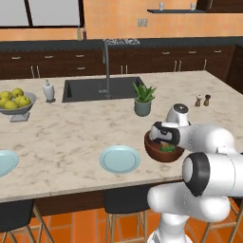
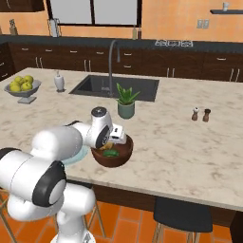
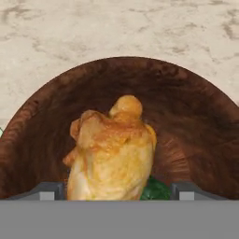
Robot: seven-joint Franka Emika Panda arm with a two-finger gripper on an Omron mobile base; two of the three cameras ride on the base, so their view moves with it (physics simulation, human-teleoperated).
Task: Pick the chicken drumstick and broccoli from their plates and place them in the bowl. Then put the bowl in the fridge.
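The hand (image 3: pixel 116 191) is positioned directly over the bowl (image 1: pixel 163 153), which sits on the marble tabletop (image 1: pixel 71 137) near its front edge. In the hand view both fingertips (image 3: pixel 46 191) stand wide apart at the bottom of the frame, one either side of the chicken drumstick (image 3: pixel 112 161); neither presses on the meat, so the hand reads as released.

The chicken drumstick lies inside the bowl, its narrow end toward 12 o'clock in the hand view. The broccoli (image 3: pixel 156 190) lies in the bowl as well, just beside the drumstick at about 5 o'clock of it (largely covered by the meat). Its green also shows in the bowl from the left base view (image 1: pixel 167 148) and the right base view (image 2: pixel 110 153).

One light-blue plate (image 1: pixel 119 159) lies bare on the tabletop at 9 o'clock of the bowl in the left base view, close to it but apart. A second plate (image 1: pixel 5 162) sits well apart at the left edge of that view, cut by the frame.

Further back, at 12 o'clock of the bowl, a potted plant (image 1: pixel 143 100) stands in front of the sink (image 1: pixel 102 88). A grey footed fruit bowl (image 1: pixel 16 105) holds yellow-green fruit at the far left of the tabletop. Two small shakers (image 1: pixel 202 100) stand at about 2 o'clock of the bowl.
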